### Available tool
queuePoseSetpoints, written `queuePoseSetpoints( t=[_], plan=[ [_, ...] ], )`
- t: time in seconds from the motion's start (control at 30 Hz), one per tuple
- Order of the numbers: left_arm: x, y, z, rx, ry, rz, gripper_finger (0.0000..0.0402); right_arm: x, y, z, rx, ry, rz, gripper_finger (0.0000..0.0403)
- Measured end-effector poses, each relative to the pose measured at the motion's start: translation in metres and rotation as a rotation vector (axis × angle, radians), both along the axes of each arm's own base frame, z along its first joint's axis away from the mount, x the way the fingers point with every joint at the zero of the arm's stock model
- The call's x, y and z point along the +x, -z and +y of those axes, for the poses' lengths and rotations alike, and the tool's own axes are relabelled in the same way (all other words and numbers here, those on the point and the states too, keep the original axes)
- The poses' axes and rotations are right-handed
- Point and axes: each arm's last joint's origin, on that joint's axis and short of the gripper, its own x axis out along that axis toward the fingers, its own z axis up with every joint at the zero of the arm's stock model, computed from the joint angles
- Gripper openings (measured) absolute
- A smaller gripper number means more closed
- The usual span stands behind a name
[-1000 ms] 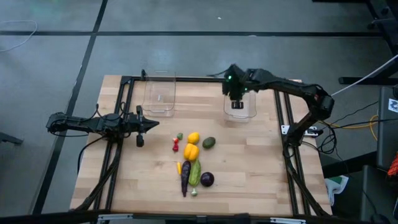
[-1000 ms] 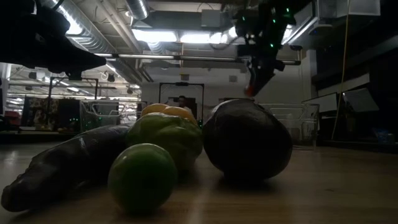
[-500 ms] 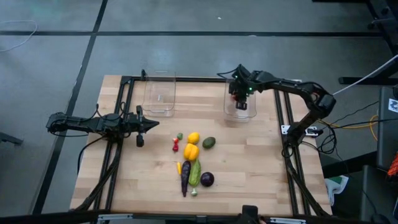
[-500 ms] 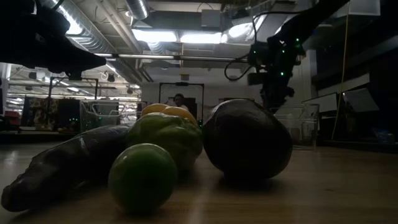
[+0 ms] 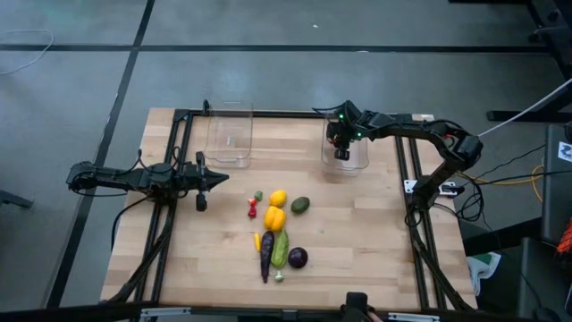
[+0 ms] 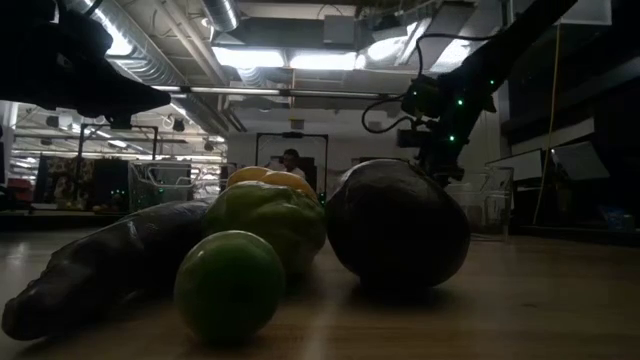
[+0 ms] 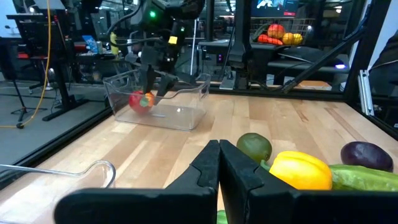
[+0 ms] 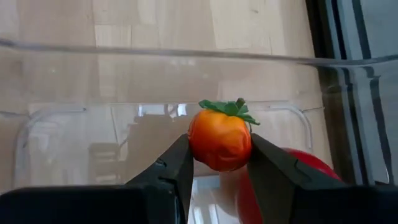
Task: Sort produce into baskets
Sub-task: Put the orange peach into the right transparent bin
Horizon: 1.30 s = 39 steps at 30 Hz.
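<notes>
The right gripper (image 8: 217, 163), its two dark fingers clamped on the flanks of a small orange toy tomato with a green leafy cap (image 8: 220, 139), hangs inside the right-hand clear plastic rectangular basket (image 5: 359, 161) at the far side of the wooden table (image 5: 357, 241); a red round piece (image 8: 283, 186) already lies on the basket's floor just beside it. The tomato looks light, rigid and glossy, so likely slippery; the hold across its widest middle, below the cap, seems the surest place. The left gripper (image 7: 219, 163) rests closed and empty near the table's left edge. The remaining produce, including a yellow toy pepper (image 5: 274, 217) and a purple round piece (image 5: 298, 258), sits clustered mid-table, while the matching left basket (image 5: 230, 136) looks empty.
</notes>
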Motion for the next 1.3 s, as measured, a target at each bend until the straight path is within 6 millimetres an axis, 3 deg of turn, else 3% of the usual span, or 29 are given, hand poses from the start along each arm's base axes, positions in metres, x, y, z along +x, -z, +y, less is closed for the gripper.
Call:
queuePoseSetpoints(
  t=[0.37,1.03,1.3],
  plan=[
    [0.000,0.000,0.000,0.000,0.000,0.000,0.0001,-0.006,0.013,0.004,-0.012,-0.018,0.023,0.0131],
    [0.000,0.000,0.000,0.000,0.000,0.000,0.0001,-0.006,0.013,0.004,-0.013,-0.018,0.021,0.0131],
    [0.000,0.000,0.000,0.000,0.000,0.000,0.0001,-0.006,0.013,0.004,-0.012,-0.017,0.021,0.0175]
  ],
)
